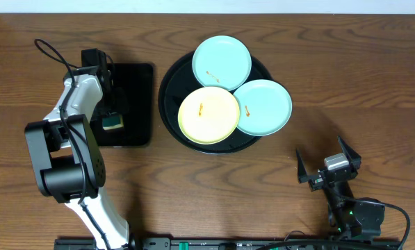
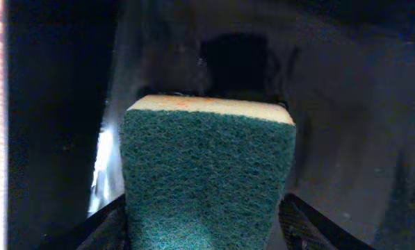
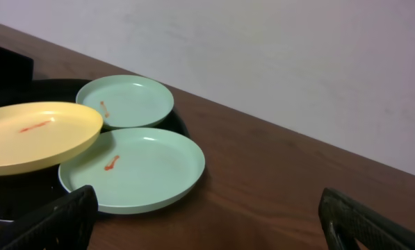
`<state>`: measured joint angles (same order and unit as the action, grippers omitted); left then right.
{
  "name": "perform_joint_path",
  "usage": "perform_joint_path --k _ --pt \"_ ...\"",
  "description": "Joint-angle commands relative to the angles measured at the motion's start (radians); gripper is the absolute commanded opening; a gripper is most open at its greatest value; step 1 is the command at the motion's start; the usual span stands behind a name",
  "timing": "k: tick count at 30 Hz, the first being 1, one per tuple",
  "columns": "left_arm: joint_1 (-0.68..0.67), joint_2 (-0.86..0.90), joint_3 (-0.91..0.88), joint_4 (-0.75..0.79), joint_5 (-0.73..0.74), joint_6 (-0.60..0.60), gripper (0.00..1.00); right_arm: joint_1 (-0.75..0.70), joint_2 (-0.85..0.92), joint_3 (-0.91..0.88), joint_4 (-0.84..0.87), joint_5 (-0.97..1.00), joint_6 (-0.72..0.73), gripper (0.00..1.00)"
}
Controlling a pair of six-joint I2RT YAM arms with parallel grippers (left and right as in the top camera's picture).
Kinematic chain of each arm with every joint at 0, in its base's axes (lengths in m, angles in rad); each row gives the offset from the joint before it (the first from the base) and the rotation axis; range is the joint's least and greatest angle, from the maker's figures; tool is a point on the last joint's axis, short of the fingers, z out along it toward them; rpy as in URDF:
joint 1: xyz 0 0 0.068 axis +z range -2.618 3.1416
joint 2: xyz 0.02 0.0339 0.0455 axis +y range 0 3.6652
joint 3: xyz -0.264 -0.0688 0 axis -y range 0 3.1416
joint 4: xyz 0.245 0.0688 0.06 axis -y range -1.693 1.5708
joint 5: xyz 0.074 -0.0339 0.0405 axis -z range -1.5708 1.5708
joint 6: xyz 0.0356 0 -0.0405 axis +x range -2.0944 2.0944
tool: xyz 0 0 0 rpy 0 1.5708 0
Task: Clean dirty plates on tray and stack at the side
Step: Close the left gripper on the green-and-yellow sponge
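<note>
So the left tool (image 1: 112, 119) is parked over the small rectangular black tray (image 1: 137, 90), and from its wrist view it looks part open around the green-and-yellow scouring sponge (image 2: 207, 180). The right tool (image 1: 323, 158) is spread wide with nothing in it, by the near edge of the wooden tabletop (image 1: 374, 83), well apart from the large round black tray (image 1: 168, 90). All three small glossy plates sit on that tray with orange smudges: the pale yellow plate (image 1: 208, 115) overlapping the near light blue plate (image 1: 266, 104), the other light blue plate (image 1: 222, 61) behind. My worry: that near blue one overhangs the tray rim, so scrubbing it unpinned could tip or skid it off.
</note>
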<state>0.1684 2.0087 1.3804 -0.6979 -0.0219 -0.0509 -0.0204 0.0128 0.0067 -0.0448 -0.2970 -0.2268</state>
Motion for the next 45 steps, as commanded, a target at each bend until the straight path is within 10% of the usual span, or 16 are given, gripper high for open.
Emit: perform_joint_path --k 1,36,45 --pt "0.005 0.011 -0.002 0.000 0.130 0.010 0.65 -0.014 -0.003 -0.001 -0.004 -0.007 0.012 0.99" --pt "0.004 0.011 -0.038 0.080 0.151 0.020 0.68 -0.014 -0.003 -0.001 -0.004 -0.007 0.012 0.99" --pt "0.005 0.011 -0.043 0.091 0.152 0.020 0.49 -0.014 -0.003 -0.001 -0.004 -0.007 0.012 0.99"
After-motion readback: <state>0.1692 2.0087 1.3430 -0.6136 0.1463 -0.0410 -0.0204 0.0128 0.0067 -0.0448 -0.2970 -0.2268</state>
